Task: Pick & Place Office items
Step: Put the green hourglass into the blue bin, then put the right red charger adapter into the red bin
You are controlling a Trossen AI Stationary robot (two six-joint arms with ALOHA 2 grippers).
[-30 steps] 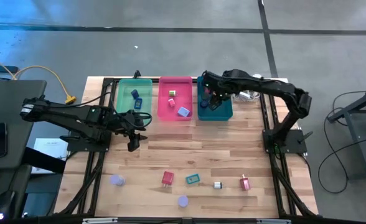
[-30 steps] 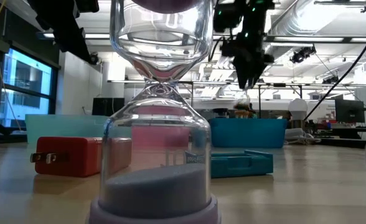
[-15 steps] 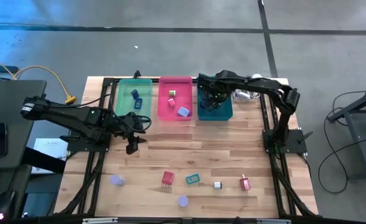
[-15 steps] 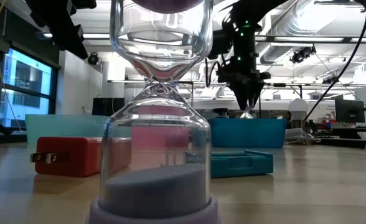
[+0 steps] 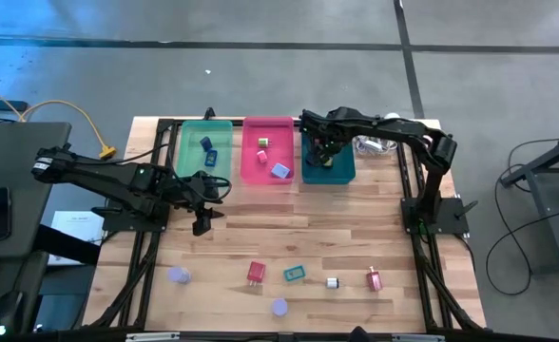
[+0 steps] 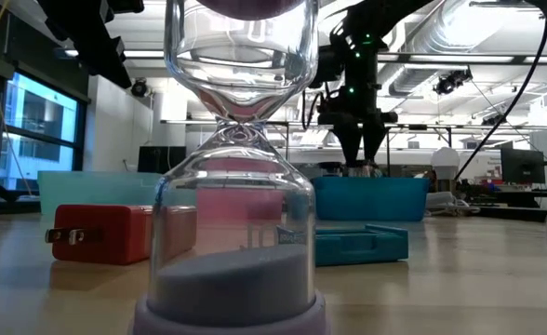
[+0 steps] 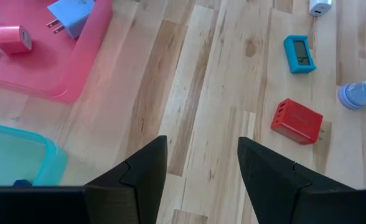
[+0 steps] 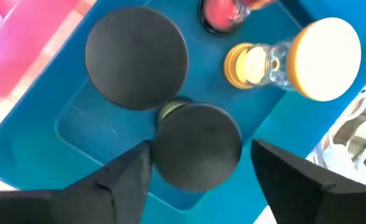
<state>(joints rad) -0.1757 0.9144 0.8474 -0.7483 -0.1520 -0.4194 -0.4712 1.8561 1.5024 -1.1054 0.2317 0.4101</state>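
Wooden table (image 5: pixel 298 237) carries three trays along its far edge. Your right gripper (image 5: pixel 323 152) hangs over the teal tray (image 5: pixel 341 175), fingers apart around a black-capped hourglass (image 8: pixel 195 145). Your left gripper (image 5: pixel 202 219) waits open mid-table. Red charger (image 5: pixel 255 273) sits near the front edge.

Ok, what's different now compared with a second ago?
The right gripper sank lower over the teal rectangular tray, open above a black-capped hourglass. The left gripper and the red plug block stayed put.
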